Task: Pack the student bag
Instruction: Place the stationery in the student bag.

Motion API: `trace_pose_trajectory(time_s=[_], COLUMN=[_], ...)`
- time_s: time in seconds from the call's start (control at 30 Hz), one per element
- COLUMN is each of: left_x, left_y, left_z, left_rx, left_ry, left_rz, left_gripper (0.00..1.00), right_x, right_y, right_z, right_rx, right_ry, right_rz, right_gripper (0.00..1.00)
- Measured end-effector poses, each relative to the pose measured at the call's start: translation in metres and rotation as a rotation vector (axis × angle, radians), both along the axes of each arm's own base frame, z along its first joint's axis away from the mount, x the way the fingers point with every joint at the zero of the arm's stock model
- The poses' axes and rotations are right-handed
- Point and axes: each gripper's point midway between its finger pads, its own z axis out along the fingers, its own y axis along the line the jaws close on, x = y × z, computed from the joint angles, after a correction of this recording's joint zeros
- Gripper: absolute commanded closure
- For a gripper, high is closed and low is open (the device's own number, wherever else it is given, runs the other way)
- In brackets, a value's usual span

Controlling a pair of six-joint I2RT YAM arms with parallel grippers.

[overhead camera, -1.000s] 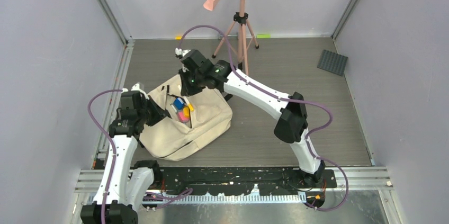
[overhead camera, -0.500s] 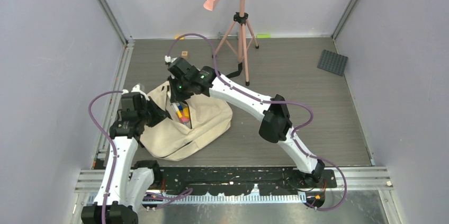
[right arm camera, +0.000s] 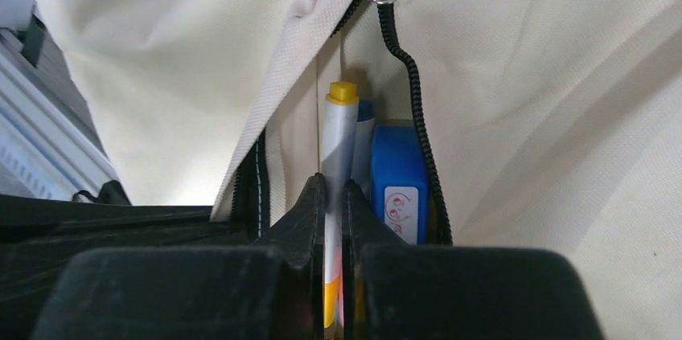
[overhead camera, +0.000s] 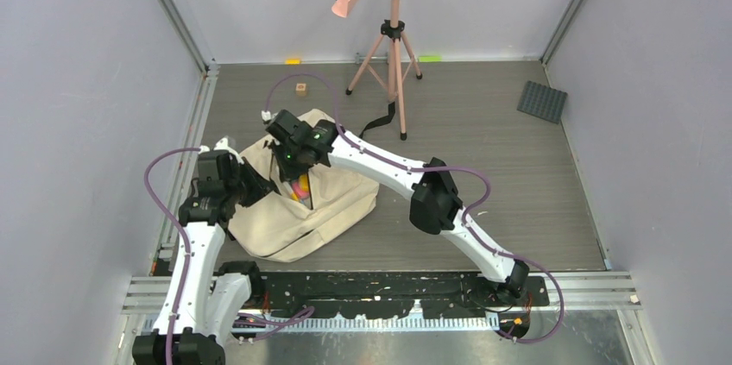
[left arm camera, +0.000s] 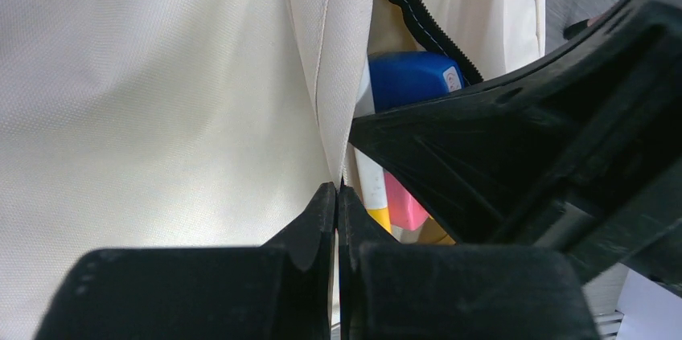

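The student bag (overhead camera: 332, 201), a cream canvas backpack, lies on the floor between the arms with its black zip (right arm camera: 416, 99) open. My left gripper (left arm camera: 337, 189) is shut on a fold of the bag's cream fabric (left arm camera: 161, 75) at the edge of the opening. My right gripper (right arm camera: 332, 185) is shut on a white marker with a yellow cap (right arm camera: 339, 127), held inside the opening next to a blue block (right arm camera: 398, 175). A pink item (left arm camera: 402, 207) lies beside them. In the top view the left gripper (overhead camera: 266, 190) and the right gripper (overhead camera: 293, 173) meet over the opening.
A pink tripod (overhead camera: 394, 46) stands at the back with a black strap trailing on the floor. A small wooden cube (overhead camera: 301, 88) lies behind the bag. A dark grey studded pad (overhead camera: 542, 102) sits at the back right. Walls close in both sides.
The right arm has swung left and down, carrying the marker into the bag's opening and covering the coloured items. The left arm has kept its hold and place.
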Motion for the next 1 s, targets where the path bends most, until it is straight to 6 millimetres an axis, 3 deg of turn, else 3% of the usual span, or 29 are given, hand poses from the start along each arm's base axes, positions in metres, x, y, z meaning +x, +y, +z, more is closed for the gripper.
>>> trace_pose_trajectory(time_s=[0.03, 0.1, 0.17, 0.37, 0.5, 0.77, 0.9, 1.0], left_x=[0.0, 0.0, 0.0, 0.0, 0.001, 0.001, 0.002, 0.002], left_y=[0.0, 0.0, 0.0, 0.001, 0.001, 0.002, 0.002, 0.002], left_z=[0.0, -0.001, -0.001, -0.002, -0.002, -0.005, -0.006, -0.006], left_rx=[0.0, 0.0, 0.001, 0.004, 0.004, 0.005, 0.003, 0.004], left_ry=[0.001, 0.003, 0.006, 0.009, 0.01, 0.022, 0.027, 0.027], left_rz=[0.0, 0.0, 0.001, 0.004, 0.005, 0.007, 0.009, 0.009], left_gripper=[1.0, 1.0, 1.0, 1.0, 1.0, 1.0, 1.0, 1.0], right_x=[0.0, 0.001, 0.001, 0.0, -0.002, -0.002, 0.007, 0.009], right_y=[0.0, -0.001, -0.002, -0.007, -0.012, -0.036, -0.047, -0.053], right_z=[-0.003, -0.006, -0.007, -0.006, 0.018, 0.113, 0.123, 0.105], right_rx=[-0.007, -0.018, -0.024, -0.047, -0.033, 0.073, 0.055, -0.006], right_ry=[-0.001, -0.007, -0.016, -0.05, -0.091, -0.234, -0.285, -0.275], right_rz=[0.003, 0.012, 0.023, 0.065, 0.099, 0.122, 0.11, 0.122], right_gripper=[0.98, 0.81, 0.72, 0.53, 0.49, 0.46, 0.46, 0.47])
